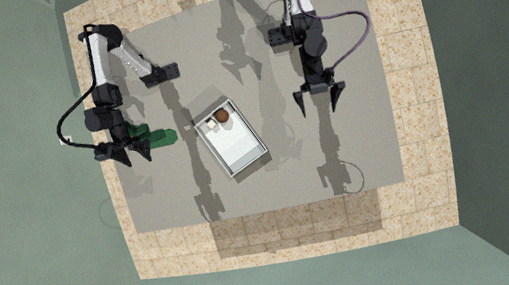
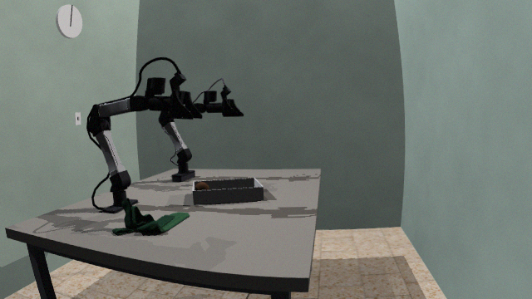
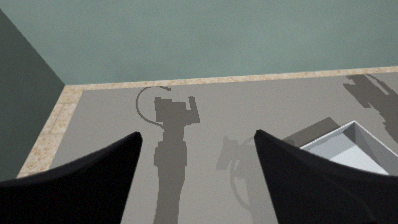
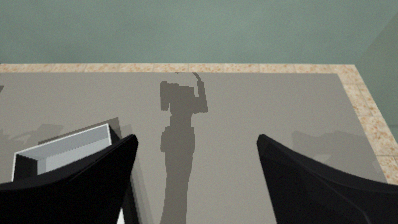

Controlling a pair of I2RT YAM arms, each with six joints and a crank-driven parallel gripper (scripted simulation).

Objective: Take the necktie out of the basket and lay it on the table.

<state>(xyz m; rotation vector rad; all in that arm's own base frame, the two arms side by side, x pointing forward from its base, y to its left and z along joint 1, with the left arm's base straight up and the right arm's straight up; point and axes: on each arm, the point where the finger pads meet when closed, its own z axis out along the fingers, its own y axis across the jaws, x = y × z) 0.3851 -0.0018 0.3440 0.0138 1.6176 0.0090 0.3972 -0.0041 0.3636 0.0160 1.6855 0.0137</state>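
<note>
Left gripper [image 1: 319, 113] [image 2: 243, 115] [image 3: 199, 133] and right gripper [image 1: 140, 162] [image 2: 196, 117] [image 4: 197, 137] wide open, empty, well above the basket [image 1: 249, 163] [image 2: 228, 197] [image 3: 348, 131] [image 4: 65, 142] rim, open air between them.

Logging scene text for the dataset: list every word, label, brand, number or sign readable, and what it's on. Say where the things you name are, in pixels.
No readable text in any view.
Wall clock [image 2: 69, 22]: face shows a hand, no legible numerals.
Wall plate [image 2: 78, 119]: too small to tell whether marked.
Basket [image 1: 249, 163] [image 2: 229, 197] and green necktie [image 1: 164, 138] [image 2: 174, 222]: no lettering visible.
</note>
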